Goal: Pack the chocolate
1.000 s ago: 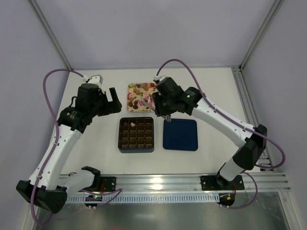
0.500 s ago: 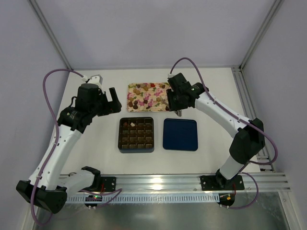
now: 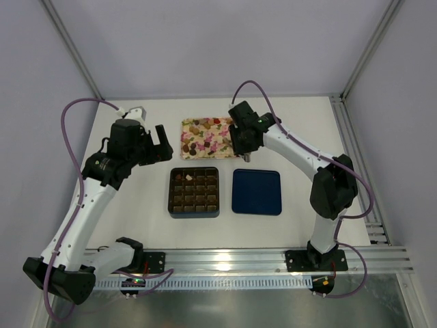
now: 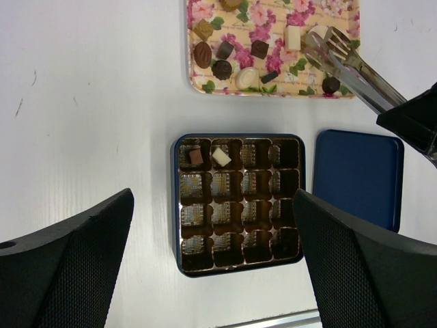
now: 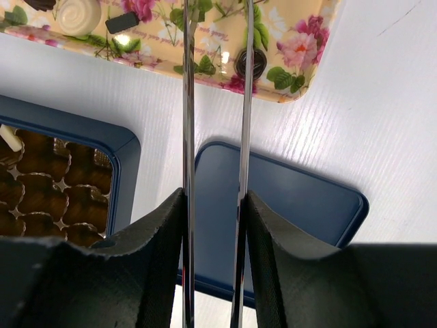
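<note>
White table (image 3: 136, 205): box (image 4: 176, 205) nearest, two pieces inside, left gripper (image 4: 215, 263) spread wide above it. Right gripper (image 5: 213, 225) clamps tongs (image 4: 355, 68), blades apart, pointing far toward tray (image 4: 273, 90). Loose chocolate (image 4: 222, 68) lies by the tips. Right arm nearer.

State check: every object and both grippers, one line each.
box: open, two top-row cells filled, rest empty
lid: off, lying flat beside box
tray: loose chocolates on it
tongs: gripped, tips over tray
left gripper: open, empty
right gripper: shut on tongs
</note>
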You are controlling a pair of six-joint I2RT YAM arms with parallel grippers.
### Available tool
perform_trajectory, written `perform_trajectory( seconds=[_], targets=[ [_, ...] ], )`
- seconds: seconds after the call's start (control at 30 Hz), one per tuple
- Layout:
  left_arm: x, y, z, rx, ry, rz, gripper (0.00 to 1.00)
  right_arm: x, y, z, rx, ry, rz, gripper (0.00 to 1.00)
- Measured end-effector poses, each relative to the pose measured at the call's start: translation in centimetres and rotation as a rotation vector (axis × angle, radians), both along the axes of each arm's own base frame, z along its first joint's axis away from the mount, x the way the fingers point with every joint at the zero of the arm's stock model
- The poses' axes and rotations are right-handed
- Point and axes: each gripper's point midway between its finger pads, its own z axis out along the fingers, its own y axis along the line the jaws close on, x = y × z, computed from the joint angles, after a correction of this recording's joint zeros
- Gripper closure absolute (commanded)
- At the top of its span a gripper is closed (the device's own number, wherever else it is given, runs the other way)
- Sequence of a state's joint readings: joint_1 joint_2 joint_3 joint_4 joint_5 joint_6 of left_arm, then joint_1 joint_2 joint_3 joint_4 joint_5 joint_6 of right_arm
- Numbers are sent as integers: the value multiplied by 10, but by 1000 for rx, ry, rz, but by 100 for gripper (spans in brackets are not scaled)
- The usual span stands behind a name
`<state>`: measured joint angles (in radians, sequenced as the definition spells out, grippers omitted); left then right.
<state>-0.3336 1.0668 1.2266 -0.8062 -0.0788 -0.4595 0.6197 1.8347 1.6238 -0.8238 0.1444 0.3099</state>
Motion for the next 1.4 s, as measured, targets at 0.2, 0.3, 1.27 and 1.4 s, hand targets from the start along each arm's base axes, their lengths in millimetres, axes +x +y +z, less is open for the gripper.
perform_trajectory(
  seconds=[0.2, 0.3, 1.27, 1.4],
  targets=[
    [0, 0, -1, 1, 2, 0, 3, 5, 4, 0, 1, -6, 5, 60],
    [0, 0, -1, 1, 3, 0, 4, 5, 4, -1, 0, -5, 7, 61],
    [1, 0, -2, 2, 6, 0, 3, 9, 7, -1, 2, -6, 19, 74],
    [1, 0, -1, 1, 6, 0, 3, 7, 6, 4, 6, -12, 18, 75]
  ],
)
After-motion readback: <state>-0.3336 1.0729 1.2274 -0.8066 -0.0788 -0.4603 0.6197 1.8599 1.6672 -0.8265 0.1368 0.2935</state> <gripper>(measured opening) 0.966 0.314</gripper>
